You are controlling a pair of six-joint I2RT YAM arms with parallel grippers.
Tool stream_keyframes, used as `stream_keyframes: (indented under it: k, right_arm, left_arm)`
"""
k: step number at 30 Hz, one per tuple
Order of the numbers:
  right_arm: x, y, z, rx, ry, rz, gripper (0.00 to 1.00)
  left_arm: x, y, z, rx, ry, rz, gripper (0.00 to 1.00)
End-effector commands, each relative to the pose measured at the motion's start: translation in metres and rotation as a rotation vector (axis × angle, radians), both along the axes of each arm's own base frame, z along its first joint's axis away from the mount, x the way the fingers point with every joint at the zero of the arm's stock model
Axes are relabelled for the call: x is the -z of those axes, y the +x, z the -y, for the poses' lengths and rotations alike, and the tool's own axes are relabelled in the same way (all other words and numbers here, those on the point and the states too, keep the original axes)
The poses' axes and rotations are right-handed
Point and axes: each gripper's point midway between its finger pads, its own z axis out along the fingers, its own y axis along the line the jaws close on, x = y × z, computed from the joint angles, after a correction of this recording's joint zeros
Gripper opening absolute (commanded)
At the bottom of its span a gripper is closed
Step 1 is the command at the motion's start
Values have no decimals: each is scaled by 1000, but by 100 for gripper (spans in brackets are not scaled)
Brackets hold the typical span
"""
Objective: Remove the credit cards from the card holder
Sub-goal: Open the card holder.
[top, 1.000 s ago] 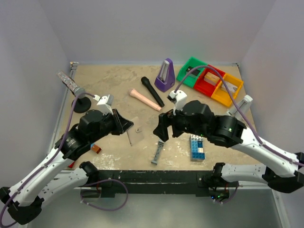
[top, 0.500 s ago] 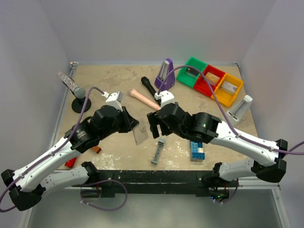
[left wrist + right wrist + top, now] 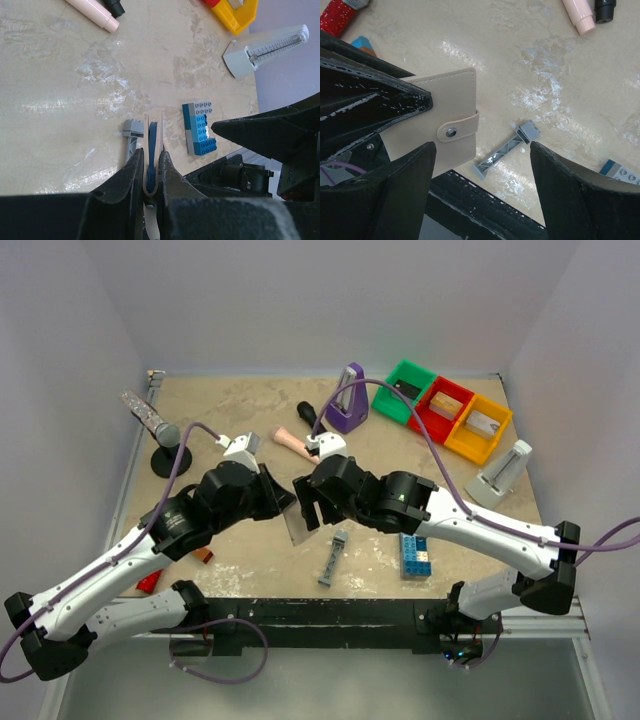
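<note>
The card holder (image 3: pixel 451 107) is shut. It is pale beige outside with a press-stud tab (image 3: pixel 455 131), and blue lining shows edge-on in the left wrist view. It is held at the near middle of the table (image 3: pixel 230 420), between the two arms. The left gripper (image 3: pixel 151 167) is clamped on one edge of it. The right gripper (image 3: pixel 483 145) is close on its right, fingers spread wide. Far right, the green bin (image 3: pixel 390 382), red bin (image 3: pixel 424 429) and yellow bin (image 3: pixel 494 440) each hold a small flat piece — too small to identify.
</note>
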Motion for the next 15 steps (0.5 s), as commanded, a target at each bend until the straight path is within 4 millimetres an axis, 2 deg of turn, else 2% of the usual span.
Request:
stream_keyframes:
  k: [1, 15]
  right_arm:
    - [-28, 1, -15, -5, 93, 18, 79]
    - [-10, 5, -19, 9, 20, -7, 76]
  left_arm:
    - [-31, 3, 9, -4, -93, 34, 0]
    - [-36, -1, 16, 4, -147, 22, 0]
